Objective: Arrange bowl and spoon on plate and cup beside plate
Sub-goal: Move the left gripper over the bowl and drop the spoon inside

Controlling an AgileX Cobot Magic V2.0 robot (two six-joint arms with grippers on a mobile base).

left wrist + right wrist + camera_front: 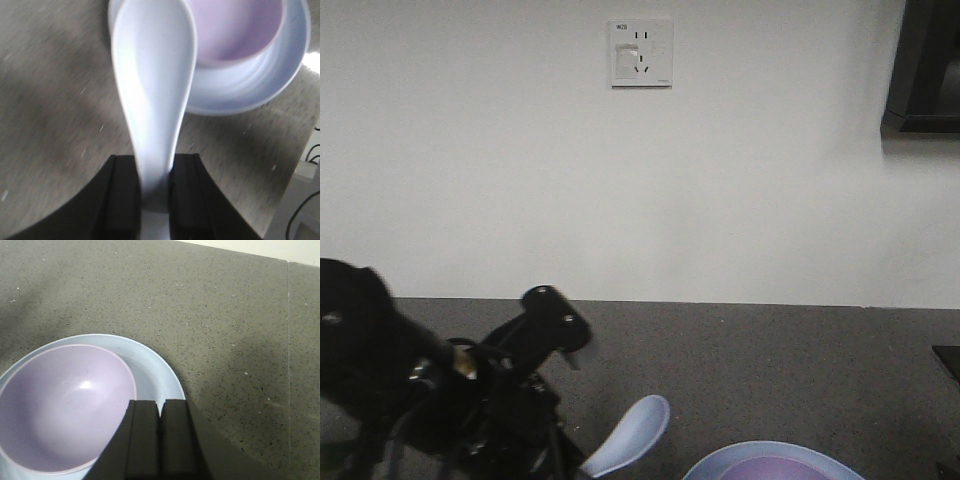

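My left gripper (153,165) is shut on the handle of the pale blue spoon (152,85), whose scoop is in the air to the left of the plate. The same spoon (630,436) sticks out of the black left arm in the front view. The lavender bowl (240,30) sits inside the light blue plate (250,95). From the right wrist, the bowl (60,405) rests on the plate (155,375), and my right gripper (160,407) is shut and empty above the plate's rim. The bowl (775,468) and plate (720,462) show at the front view's bottom edge. The cup is out of view.
A dark speckled counter (225,315) carries everything and ends at a white wall with a socket (641,52). A dark object (925,65) hangs at the upper right, and cables (310,150) lie off the counter's right edge.
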